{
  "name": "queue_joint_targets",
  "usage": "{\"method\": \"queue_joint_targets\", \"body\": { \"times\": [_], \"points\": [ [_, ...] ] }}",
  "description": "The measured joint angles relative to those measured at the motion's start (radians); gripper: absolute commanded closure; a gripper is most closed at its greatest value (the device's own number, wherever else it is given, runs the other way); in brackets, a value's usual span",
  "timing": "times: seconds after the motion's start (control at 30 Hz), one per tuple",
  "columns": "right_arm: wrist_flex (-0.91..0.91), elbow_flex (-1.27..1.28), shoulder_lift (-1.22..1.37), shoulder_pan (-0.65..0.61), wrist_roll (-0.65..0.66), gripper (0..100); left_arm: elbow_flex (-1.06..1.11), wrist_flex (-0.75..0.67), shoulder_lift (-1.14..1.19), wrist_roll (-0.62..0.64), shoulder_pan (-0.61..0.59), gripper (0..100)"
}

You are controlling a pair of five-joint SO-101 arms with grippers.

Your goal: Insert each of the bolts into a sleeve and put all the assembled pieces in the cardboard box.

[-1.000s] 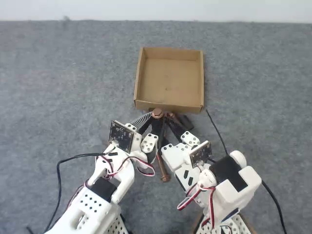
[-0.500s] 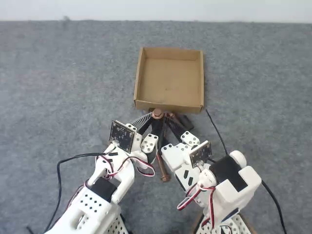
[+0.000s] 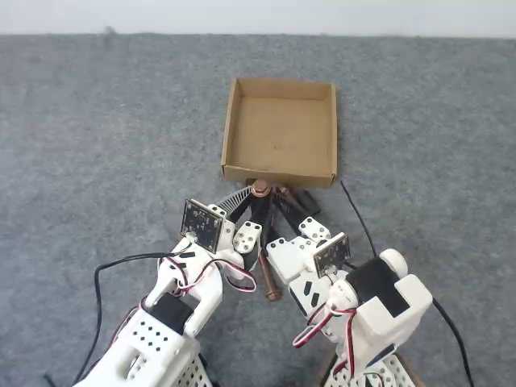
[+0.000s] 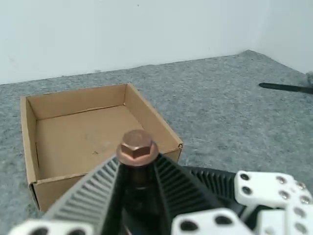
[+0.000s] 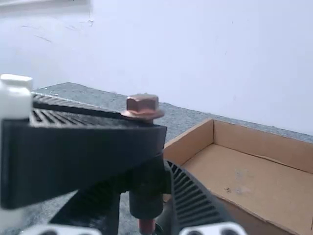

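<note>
Fingers [image 4: 98, 193] of our left gripper [image 4: 138, 169] clamp the bolt [image 4: 138, 146]; our right gripper [image 5: 145, 205] clamps its sleeve [image 5: 146, 188], just beside the box [image 3: 278, 173], steadying insertion.

Left end effector [image 3: 253, 199], right end effector [image 3: 285, 199] clamped, tips meeting.

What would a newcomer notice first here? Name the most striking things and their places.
A copper bolt stands upright in a black sleeve, gripped by the left claw and right claw just in front of the empty cardboard box. Another copper-headed piece lies on the grey mat between the arms.
</note>
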Motion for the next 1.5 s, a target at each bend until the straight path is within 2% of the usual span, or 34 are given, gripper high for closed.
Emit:
{"method": "queue_joint_targets", "body": {
  "times": [0.17, 0.3, 0.9, 1.23, 1.33, 1.43, 1.5],
  "points": [
    [0.0, 0.0, 0.0, 0.008, 0.0, 99.2, 0.0, 0.035, -0.005, 0.0, -0.018, 80],
    [0.0, 0.002, 0.0, 0.009, 0.0, 99.2, 0.002, 0.072, -0.002, -0.002, -0.02, 79],
    [0.0, 0.002, 0.0, 0.009, -0.002, 99.2, -0.002, 0.075, -0.005, -0.008, -0.021, 79],
    [0.0, 0.002, 0.0, 0.006, -0.002, 99.2, -0.117, 0.075, -0.005, 0.106, -0.017, 79],
    [0.0, 0.002, 0.0, 0.006, -0.002, 99.2, -0.117, 0.075, -0.005, 0.114, -0.017, 84],
    [0.0, 0.002, 0.0, 0.006, -0.002, 99.2, -0.117, 0.075, -0.005, 0.114, -0.017, 98],
    [0.0, 0.002, 0.0, 0.006, -0.002, 99.2, -0.117, 0.075, -0.005, 0.114, -0.017, 98]
  ]
}}
